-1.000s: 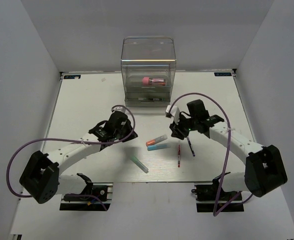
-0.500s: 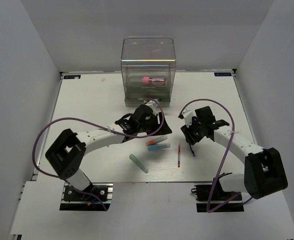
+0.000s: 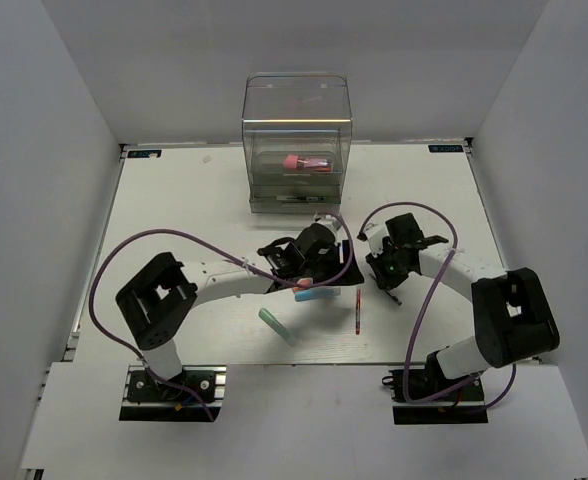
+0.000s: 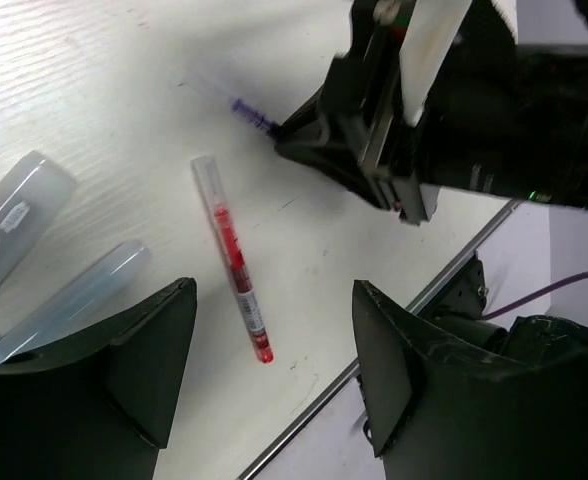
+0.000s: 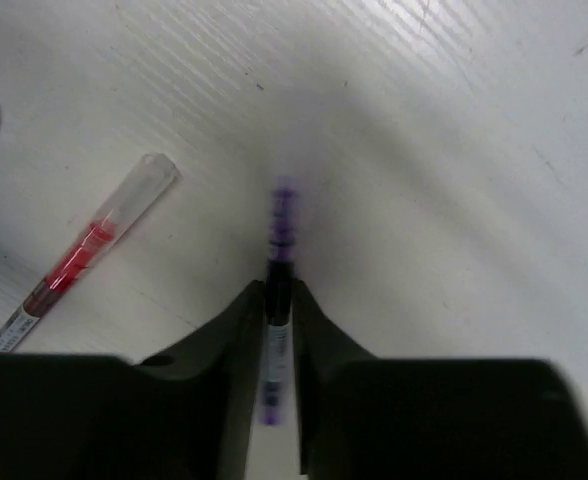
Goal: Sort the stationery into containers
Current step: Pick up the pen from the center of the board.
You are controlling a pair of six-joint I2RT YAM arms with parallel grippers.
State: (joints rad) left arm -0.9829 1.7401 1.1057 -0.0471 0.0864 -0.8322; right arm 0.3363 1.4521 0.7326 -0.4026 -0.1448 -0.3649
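Observation:
My right gripper [image 5: 277, 300] is shut on the dark pen [image 5: 282, 215], whose purple tip pokes out ahead of the fingers onto the table. In the top view this gripper [image 3: 385, 274] sits right of centre. The thin red pen [image 4: 234, 262] lies flat between my left gripper's [image 4: 274, 385] spread fingers, which are open and hold nothing. Under that gripper [image 3: 319, 264] in the top view lie the light blue marker [image 3: 321, 294] and the partly hidden orange-capped marker [image 3: 300, 286]. The teal-green marker [image 3: 277, 326] lies nearer. The pink-red marker [image 3: 307, 161] rests inside the clear organiser [image 3: 296, 110].
The organiser stands at the back centre of the white table [image 3: 174, 210]. The table's front edge [image 3: 304, 364] runs close below the red pen [image 3: 357, 310]. Both grippers are close together, with purple cables looping over the arms.
My left arm has swung right to the middle and its gripper has opened over the red pen. My right gripper has come down onto the dark pen and closed on it.

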